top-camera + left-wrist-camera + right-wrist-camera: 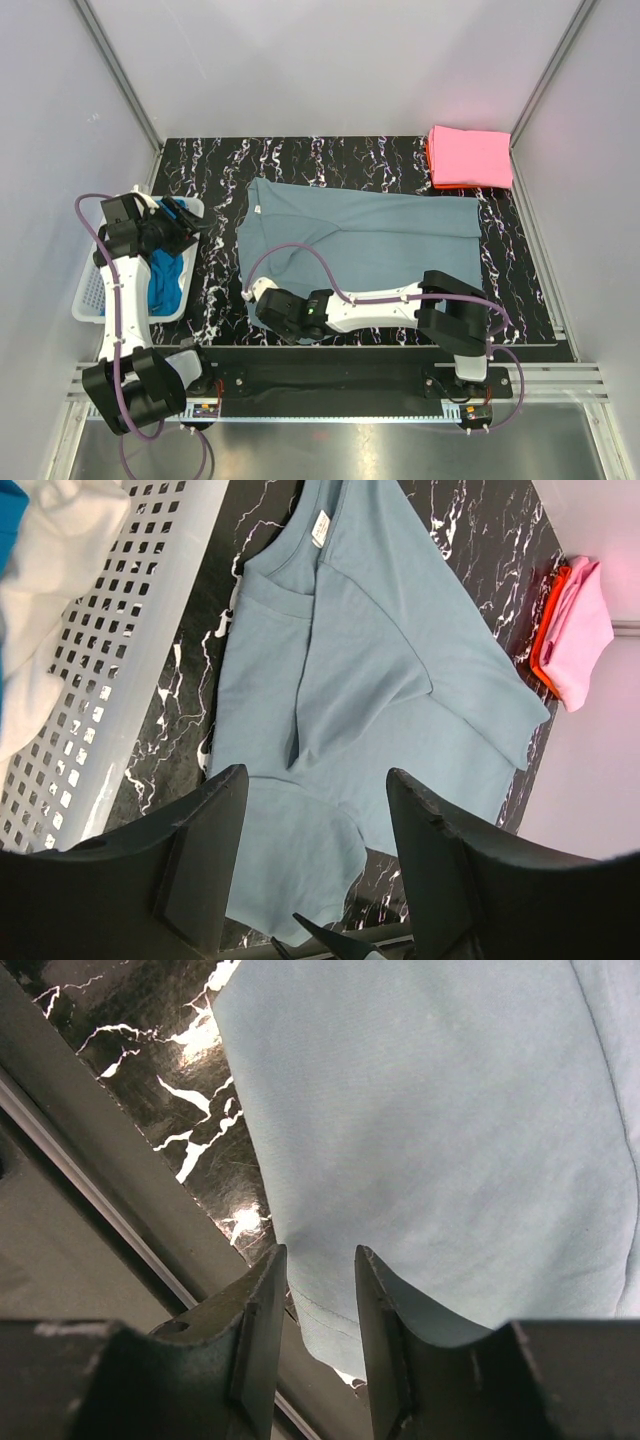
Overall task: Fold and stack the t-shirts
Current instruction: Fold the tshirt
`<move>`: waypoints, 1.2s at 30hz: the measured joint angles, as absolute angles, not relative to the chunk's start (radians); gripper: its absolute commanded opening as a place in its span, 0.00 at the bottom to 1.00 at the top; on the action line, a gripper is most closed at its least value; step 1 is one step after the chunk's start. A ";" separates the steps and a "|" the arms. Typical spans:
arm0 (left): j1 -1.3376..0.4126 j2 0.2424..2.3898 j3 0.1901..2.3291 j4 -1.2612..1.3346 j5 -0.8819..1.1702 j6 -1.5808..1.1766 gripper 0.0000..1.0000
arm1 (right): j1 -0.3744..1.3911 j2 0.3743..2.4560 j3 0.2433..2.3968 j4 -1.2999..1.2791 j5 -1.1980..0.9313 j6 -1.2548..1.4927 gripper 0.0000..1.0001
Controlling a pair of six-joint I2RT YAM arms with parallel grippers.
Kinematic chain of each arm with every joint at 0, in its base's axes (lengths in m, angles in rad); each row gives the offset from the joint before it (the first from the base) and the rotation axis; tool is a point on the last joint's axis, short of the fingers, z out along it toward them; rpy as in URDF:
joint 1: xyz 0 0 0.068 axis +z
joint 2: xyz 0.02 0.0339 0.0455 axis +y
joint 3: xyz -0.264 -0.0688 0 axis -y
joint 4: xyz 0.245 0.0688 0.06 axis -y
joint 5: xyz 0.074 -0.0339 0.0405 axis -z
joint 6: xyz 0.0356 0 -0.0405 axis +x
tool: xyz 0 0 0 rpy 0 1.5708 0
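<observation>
A grey-blue shirt (360, 235) is spread on the counter (220, 170); its seven-o'clock hem is straddled by the part-open right claw (318, 1260). The left claw (318, 775) is held open at nine o'clock.

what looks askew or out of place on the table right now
The dusty grey-blue cloth t-shirt lies in the middle only half folded: one side is flapped over at a slant, so its edges don't line up. The folded pink t-shirt at the far right looks tidy.
</observation>
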State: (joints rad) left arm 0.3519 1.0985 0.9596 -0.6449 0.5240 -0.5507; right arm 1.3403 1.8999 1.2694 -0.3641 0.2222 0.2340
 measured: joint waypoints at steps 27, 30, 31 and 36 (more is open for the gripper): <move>0.144 1.085 0.823 -0.569 0.436 -0.602 0.63 | 1.247 1.758 1.242 -0.378 0.216 0.280 0.00; 0.088 1.079 0.824 -0.566 0.400 -0.604 0.63 | 1.155 1.724 1.227 -0.357 0.152 0.301 0.00; 0.072 1.078 0.824 -0.567 0.385 -0.603 0.63 | 1.125 1.721 1.221 -0.352 0.131 0.307 0.00; 0.020 1.051 0.824 -0.592 0.322 -0.588 0.62 | 1.008 1.729 1.190 -0.336 0.036 0.340 0.06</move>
State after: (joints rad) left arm 0.0196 1.0508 0.8238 -0.5922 0.3222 -0.5884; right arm 1.0084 1.7287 1.1904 -0.3363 0.0360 0.3401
